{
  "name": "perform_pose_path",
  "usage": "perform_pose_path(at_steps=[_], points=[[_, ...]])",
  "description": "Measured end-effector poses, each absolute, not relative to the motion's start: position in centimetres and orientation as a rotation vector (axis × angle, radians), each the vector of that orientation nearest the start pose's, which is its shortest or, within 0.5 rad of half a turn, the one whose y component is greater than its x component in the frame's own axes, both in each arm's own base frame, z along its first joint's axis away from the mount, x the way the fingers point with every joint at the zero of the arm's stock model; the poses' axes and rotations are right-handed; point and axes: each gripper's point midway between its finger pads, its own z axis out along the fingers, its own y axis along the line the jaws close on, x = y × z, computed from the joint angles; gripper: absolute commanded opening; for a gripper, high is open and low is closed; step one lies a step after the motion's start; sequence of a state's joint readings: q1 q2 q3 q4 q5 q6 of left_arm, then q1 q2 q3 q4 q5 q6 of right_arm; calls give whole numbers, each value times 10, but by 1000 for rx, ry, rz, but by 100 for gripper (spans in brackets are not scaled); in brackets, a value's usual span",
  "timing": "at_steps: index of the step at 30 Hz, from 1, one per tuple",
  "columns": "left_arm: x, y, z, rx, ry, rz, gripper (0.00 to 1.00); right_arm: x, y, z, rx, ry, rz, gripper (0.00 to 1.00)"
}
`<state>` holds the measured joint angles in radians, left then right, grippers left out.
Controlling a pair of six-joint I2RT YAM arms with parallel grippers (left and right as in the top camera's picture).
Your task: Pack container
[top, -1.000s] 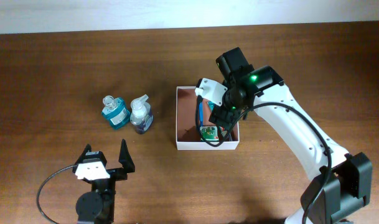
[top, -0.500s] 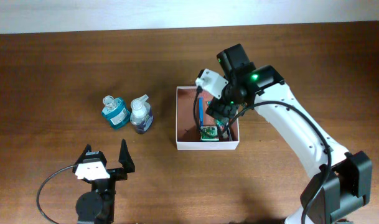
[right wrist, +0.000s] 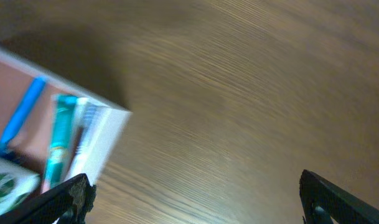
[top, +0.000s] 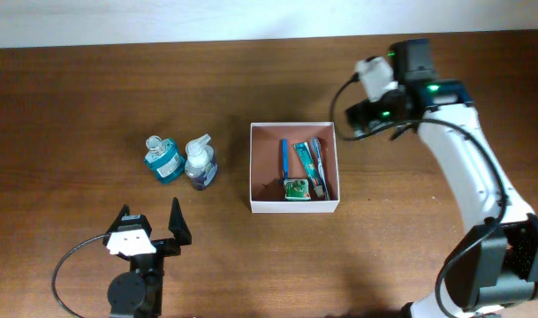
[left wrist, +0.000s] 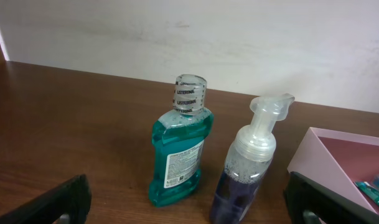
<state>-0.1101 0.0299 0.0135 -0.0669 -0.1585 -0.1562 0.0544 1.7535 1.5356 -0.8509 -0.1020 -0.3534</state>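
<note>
The container (top: pixel 294 207), a square white-walled box with a reddish-brown floor, sits mid-table. In it lie a blue toothbrush (top: pixel 284 157), a teal tube (top: pixel 302 161), a second brush (top: pixel 317 165) and a small green box (top: pixel 296 187). My right gripper (top: pixel 367 119) hovers open over bare wood past the container's far right corner (right wrist: pixel 108 134), with nothing between its fingers (right wrist: pixel 195 199). My left gripper (top: pixel 148 221) stands open near the front edge. It faces a teal mouthwash bottle (left wrist: pixel 180 149) and a purple foam-pump bottle (left wrist: pixel 248 168), both upright and beyond its fingertips.
The two bottles (top: pixel 165 159) (top: pixel 200 162) stand side by side left of the container, a small gap from its left wall (left wrist: pixel 313 162). A black cable (top: pixel 65 274) loops by the left arm's base. A pale wall runs along the table's far edge.
My right gripper has moved away from above the container and swung back and to the right, its jaws widening. The toiletries inside now show uncovered. The left arm has not moved.
</note>
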Motion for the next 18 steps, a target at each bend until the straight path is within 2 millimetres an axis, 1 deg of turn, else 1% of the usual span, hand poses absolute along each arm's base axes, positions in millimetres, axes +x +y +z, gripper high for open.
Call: perform_pose_path(at_steps=[2, 6, 8, 10, 12, 18], points=[[246, 0, 157, -159, 1646, -72, 99, 438, 20, 164, -469, 2589, 20, 98], [246, 0, 157, -159, 1646, -72, 99, 438, -13, 164, -338, 2609, 1, 98], [246, 0, 157, -159, 1646, -72, 99, 438, -24, 164, -294, 2615, -6, 98], [246, 0, 157, -159, 1646, -72, 99, 437, -33, 164, -263, 2618, -12, 98], [246, 0, 157, -159, 1646, -72, 99, 437, -38, 164, -247, 2620, -15, 98], [246, 0, 157, -159, 1646, -72, 99, 436, -41, 164, -237, 2621, -17, 98]])
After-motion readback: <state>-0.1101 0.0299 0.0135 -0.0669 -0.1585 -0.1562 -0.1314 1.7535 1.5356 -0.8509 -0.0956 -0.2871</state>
